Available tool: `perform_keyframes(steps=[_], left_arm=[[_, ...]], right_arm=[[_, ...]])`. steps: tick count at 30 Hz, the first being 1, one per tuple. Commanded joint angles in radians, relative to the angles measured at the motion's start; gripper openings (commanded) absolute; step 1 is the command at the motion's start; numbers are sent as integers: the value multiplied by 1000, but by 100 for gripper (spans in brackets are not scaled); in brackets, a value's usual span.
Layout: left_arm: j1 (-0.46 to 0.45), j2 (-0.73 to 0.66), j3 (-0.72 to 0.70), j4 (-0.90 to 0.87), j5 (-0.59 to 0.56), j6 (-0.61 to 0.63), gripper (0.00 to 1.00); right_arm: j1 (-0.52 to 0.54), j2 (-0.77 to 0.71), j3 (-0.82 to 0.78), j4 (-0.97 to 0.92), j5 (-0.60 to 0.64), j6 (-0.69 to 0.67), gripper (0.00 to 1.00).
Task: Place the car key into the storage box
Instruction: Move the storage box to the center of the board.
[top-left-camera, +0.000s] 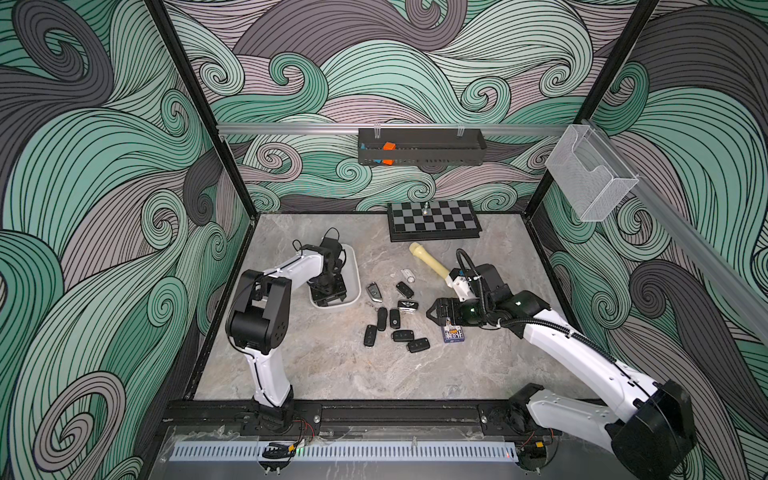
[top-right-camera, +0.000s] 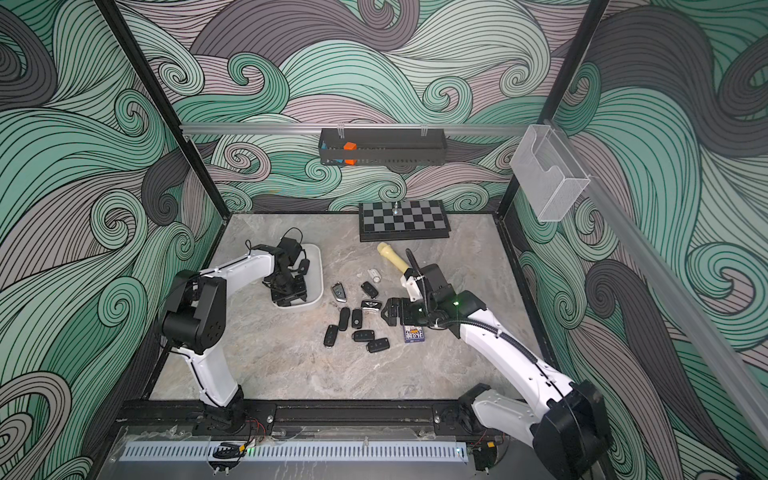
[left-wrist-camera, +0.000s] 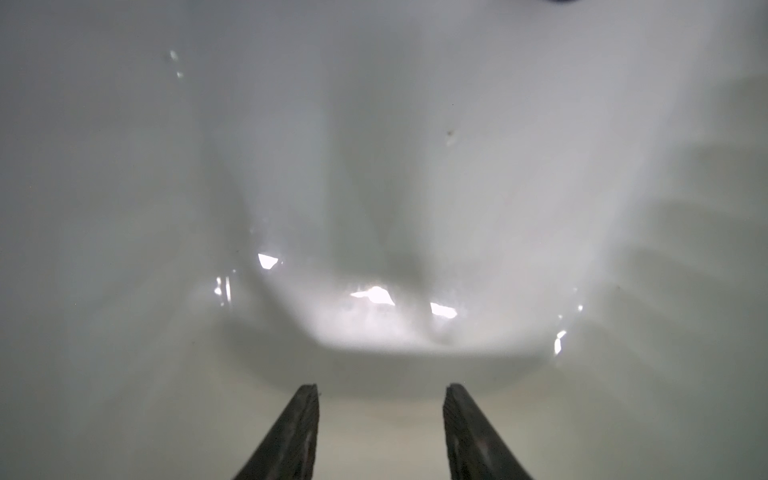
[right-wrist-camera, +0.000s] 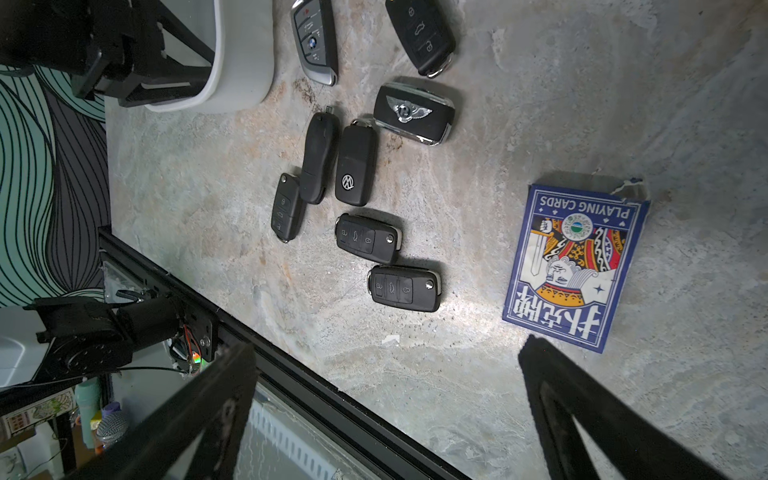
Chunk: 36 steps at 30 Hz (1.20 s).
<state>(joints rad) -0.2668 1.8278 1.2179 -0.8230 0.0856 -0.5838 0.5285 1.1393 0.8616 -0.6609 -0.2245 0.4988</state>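
White box (top-left-camera: 356, 272): it sits on the grey stone-look table (top-left-camera: 332, 374), open-topped, with my left arm reaching down into it.
Left gripper (left-wrist-camera: 381, 386): my fingers point at the box's glossy floor, parted by a moderate gap. Nothing is between them, and I hold nothing here.
Inside the box: bare white plastic fills my left wrist view. A small dark thing (top-right-camera: 304, 266) shows beside my wrist in a top view, and I cannot tell whether it is a key.
Car keys (top-left-camera: 394, 318): eight lie loose on the table, outside the box, between it and my right gripper (top-left-camera: 429, 314). Some touch one another.
Nearest the box: a silver-edged key (right-wrist-camera: 313, 41), just beside the box's rounded corner.
Winged-badge key (right-wrist-camera: 411, 112): it lies closest to my right fingers in both top views.
Right gripper (right-wrist-camera: 388, 345): spread wide and empty, it hovers above the table, aimed toward the keys.
Pack of cards (right-wrist-camera: 575, 266): blue, flat on the table, just beside my right gripper and apart from the keys.
Torch (top-left-camera: 428, 259): cream, lying on the table, with one end hidden by my right arm.
Chessboard (top-left-camera: 432, 220): at the table's back edge, with one small piece (top-left-camera: 426, 208) on it.
Back wall: a black tray (top-left-camera: 419, 151) hangs on the rail with an orange block (top-left-camera: 388, 147) in it.
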Motion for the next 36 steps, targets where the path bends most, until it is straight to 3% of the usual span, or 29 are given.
perform_keyframes(steps=[1,8,16,21,24,29,36], left_arm=[[-21,-79,-78,20,50,14,50],[-75,-189,-190,53,69,-42,50],[-85,-330,-132,-27,20,-108,52],[-61,-371,-47,-118,-34,-87,67],[-34,-388,-29,-145,-41,-68,99],[24,-455,-40,-158,-1,-47,99],[137,-559,-169,-37,90,-39,99]], right_arm=[[26,35,30,1,-17,4,99],[82,129,106,-2,8,-31,98],[118,290,242,1,26,-87,88],[147,431,352,17,49,-109,83],[164,528,431,13,45,-128,83],[205,663,566,-19,88,-160,80],[243,837,708,-40,137,-162,76]])
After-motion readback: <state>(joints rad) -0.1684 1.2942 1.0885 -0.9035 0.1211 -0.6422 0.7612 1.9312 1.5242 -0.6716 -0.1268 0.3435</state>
